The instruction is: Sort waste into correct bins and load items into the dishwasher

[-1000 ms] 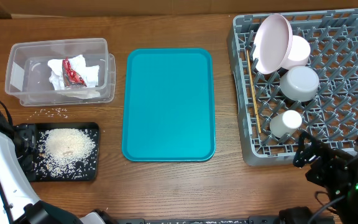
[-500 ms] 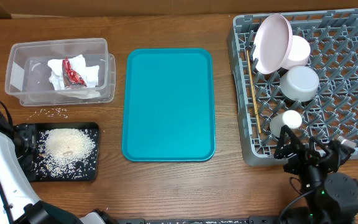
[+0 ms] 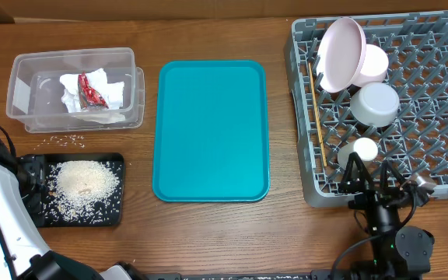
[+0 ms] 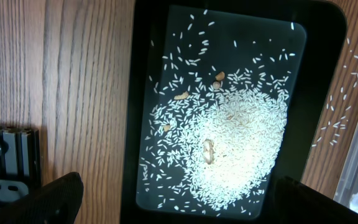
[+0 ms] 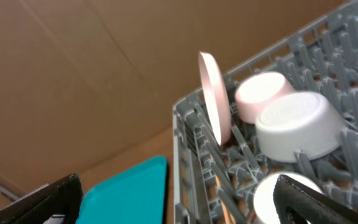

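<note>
While right pincer gapes, small white cup just ahead

teal tray: flat, centre of wooden table | brown cardboard: behind table

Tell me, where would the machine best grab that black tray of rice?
Probably the raised rim of the black tray, left pincer straddling it from straight above: the tray lies flat and shallow, and the rice is loose, so keep it level.
</note>
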You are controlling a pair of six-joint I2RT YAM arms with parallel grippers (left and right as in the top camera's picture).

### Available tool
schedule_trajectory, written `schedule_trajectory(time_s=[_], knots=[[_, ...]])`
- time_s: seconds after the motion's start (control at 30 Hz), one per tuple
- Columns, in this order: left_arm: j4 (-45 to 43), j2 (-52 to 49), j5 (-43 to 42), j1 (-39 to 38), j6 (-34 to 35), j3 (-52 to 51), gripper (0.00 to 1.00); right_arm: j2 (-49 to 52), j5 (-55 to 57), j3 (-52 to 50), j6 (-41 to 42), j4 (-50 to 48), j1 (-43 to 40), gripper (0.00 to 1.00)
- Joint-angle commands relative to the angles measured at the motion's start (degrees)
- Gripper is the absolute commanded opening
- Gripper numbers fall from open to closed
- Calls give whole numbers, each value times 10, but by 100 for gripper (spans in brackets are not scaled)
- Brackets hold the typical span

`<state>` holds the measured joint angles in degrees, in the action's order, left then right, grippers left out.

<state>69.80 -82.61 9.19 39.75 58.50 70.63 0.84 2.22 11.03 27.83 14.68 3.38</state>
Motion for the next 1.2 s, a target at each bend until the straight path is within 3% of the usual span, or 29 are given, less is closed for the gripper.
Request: schedule_trajectory(time_s=[0.0,0.2,0.4,0.63,1.17], knots=[[0,1,2,0,-2,9,100,-7,-15,-29,-13,-41,-4,100],[0,1,2,0,-2,9,100,-7,-24,-72,-21,-117,-5,100],[0,1,2,0,-2,9,100,-7,-60,-79,-102,-129,-5,100],[0,1,2,0,-2,9,100,-7,-46,-107,-118,-165,-6,100],[0,1,2,0,-2,9,100,-7,-44,-106,-193,-109,-41,100]])
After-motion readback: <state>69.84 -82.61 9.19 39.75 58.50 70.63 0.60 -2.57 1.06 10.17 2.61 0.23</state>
